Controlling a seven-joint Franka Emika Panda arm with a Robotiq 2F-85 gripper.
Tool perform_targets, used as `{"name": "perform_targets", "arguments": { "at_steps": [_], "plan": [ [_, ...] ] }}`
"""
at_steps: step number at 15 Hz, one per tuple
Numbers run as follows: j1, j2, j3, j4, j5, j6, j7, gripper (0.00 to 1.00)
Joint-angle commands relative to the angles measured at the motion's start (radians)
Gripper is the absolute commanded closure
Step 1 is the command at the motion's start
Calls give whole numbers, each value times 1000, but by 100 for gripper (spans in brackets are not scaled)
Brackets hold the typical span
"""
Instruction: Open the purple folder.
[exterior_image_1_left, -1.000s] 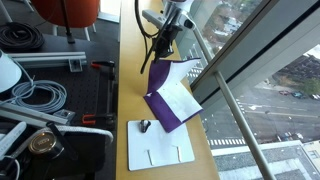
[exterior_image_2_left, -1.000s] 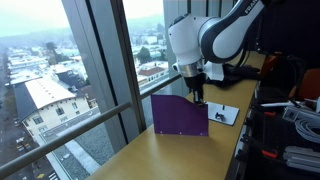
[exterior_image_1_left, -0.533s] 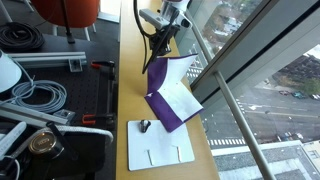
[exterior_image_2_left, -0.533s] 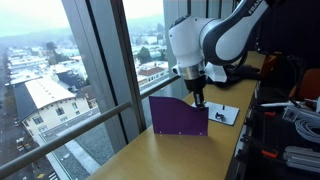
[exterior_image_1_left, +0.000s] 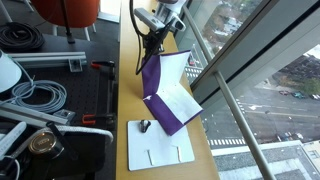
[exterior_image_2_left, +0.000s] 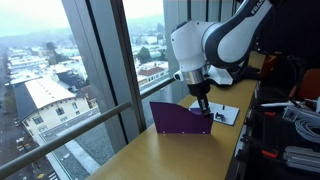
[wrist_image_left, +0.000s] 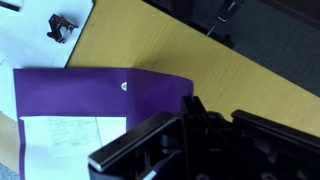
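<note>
The purple folder (exterior_image_1_left: 152, 82) lies on the yellow table near the window, with its top cover raised to about upright and white paper (exterior_image_1_left: 178, 97) showing inside. It shows as an upright purple sheet in an exterior view (exterior_image_2_left: 178, 119) and flat in the wrist view (wrist_image_left: 90, 95). My gripper (exterior_image_1_left: 158, 42) is shut on the raised cover's upper edge, also seen in an exterior view (exterior_image_2_left: 203, 103). In the wrist view the dark fingers (wrist_image_left: 175, 140) hide the grip, with a purple edge showing between them.
A white flat board (exterior_image_1_left: 160, 145) with a small dark clip (exterior_image_1_left: 145, 125) lies beside the folder, also in the wrist view (wrist_image_left: 35, 35). The window glass and railing (exterior_image_1_left: 225, 95) run along the table's edge. Cables and hardware (exterior_image_1_left: 35, 95) fill the bench on the opposite side.
The gripper has carried the cover's edge further over, away from the window. The cover leans further open and more of the white paper shows.
</note>
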Motion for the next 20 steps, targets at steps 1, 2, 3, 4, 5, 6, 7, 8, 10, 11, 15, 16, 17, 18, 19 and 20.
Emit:
{"name": "perform_targets", "arguments": {
  "at_steps": [1, 2, 3, 4, 5, 6, 7, 8, 10, 11, 15, 16, 17, 18, 19, 20],
  "plan": [
    [-19, -9, 20, -12, 41, -3, -43, 100],
    [-19, -9, 21, -12, 48, -4, -50, 100],
    [-19, -9, 21, -13, 52, -4, -55, 100],
    [-19, -8, 21, -13, 58, -4, -60, 100],
    [-19, -7, 21, -12, 61, -5, -66, 100],
    [-20, -6, 21, -12, 63, -7, -69, 100],
    [-20, -5, 20, -12, 64, -7, -71, 100],
    [-21, -5, 21, -12, 65, -8, -75, 100],
    [-22, -5, 21, -15, 67, -7, -85, 100],
    [-22, -5, 22, -19, 67, -5, -88, 74],
    [-28, -5, 25, -27, 78, -11, -112, 51],
    [-30, -5, 26, -29, 81, -12, -120, 45],
    [-31, -6, 27, -31, 84, -12, -126, 36],
    [-32, -7, 28, -34, 85, -12, -132, 30],
    [-33, -10, 29, -37, 87, -11, -140, 23],
    [-36, -14, 30, -42, 90, -9, -149, 15]
  ]
}}
